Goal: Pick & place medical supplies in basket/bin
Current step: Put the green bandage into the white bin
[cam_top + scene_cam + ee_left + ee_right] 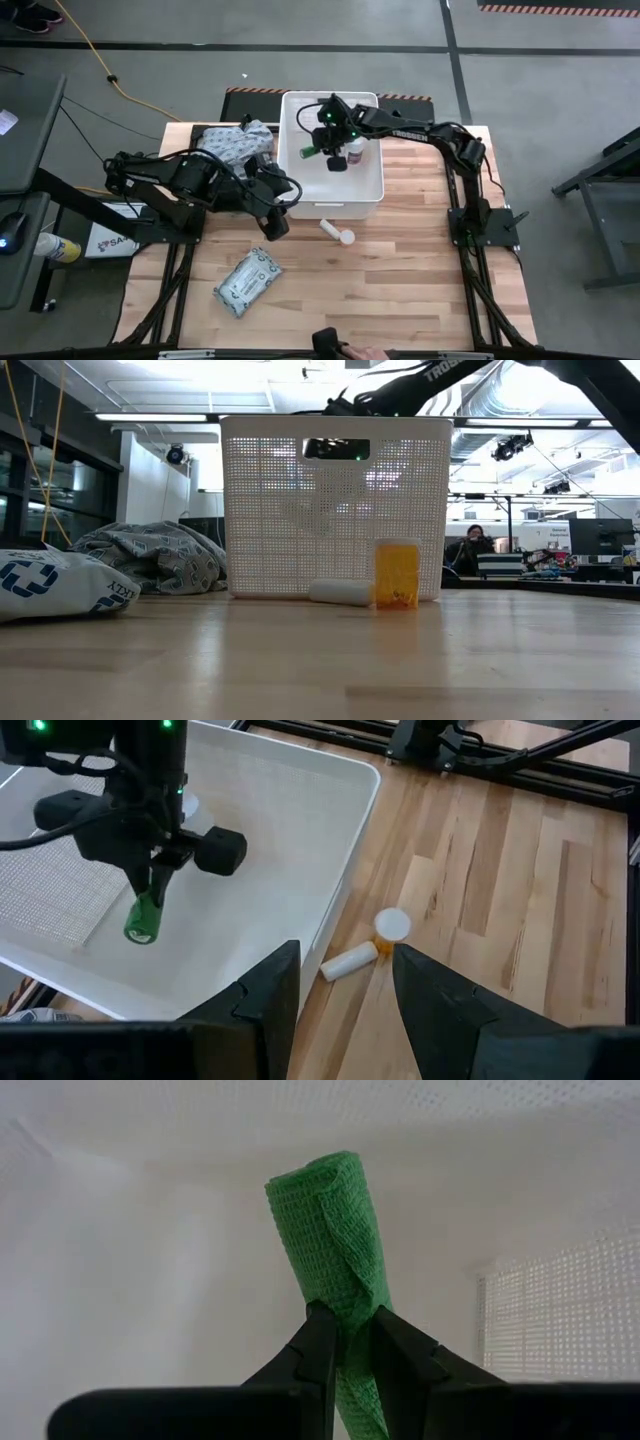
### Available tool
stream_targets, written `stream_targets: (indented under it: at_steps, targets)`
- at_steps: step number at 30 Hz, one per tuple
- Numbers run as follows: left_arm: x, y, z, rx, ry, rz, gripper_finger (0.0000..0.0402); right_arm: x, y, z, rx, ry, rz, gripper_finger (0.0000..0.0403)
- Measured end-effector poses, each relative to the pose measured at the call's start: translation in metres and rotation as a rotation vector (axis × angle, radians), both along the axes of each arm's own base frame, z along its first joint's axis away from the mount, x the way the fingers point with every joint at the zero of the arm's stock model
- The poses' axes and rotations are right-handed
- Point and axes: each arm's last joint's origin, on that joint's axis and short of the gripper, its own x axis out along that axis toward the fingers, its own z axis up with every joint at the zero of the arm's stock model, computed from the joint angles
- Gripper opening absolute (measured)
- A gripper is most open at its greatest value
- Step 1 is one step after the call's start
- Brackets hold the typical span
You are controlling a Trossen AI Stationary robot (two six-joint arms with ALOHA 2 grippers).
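The right gripper (150, 885) pinches a green bandage roll (335, 1250) inside the white bin (372, 190); the left gripper (345, 985), fingers spread, hovers over a white tube (333, 232) beside the bin's wall.

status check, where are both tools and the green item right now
Right tool shut on green roll, hanging over the white bin. Left tool open beside the bin, above white tube. Nothing blocking the bin.

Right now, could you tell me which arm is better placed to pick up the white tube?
Left: its open pincer hovers beside the white tube, while the right pincer holds the green roll over the bin.
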Motion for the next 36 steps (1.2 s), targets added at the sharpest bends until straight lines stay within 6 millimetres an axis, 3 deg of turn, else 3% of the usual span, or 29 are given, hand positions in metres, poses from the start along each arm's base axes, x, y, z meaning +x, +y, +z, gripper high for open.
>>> stream_targets:
  at_steps: [8,36]
  targets:
    - [0.0,0.0,0.0,0.0,0.0,-0.001,0.0195,0.005,-0.001,-0.023,0.038,0.062,0.003,0.0046]
    - [0.0,0.0,0.0,-0.001,0.0,-0.002,0.0195,0.005,0.006,-0.028,0.109,0.086,0.05,0.005]
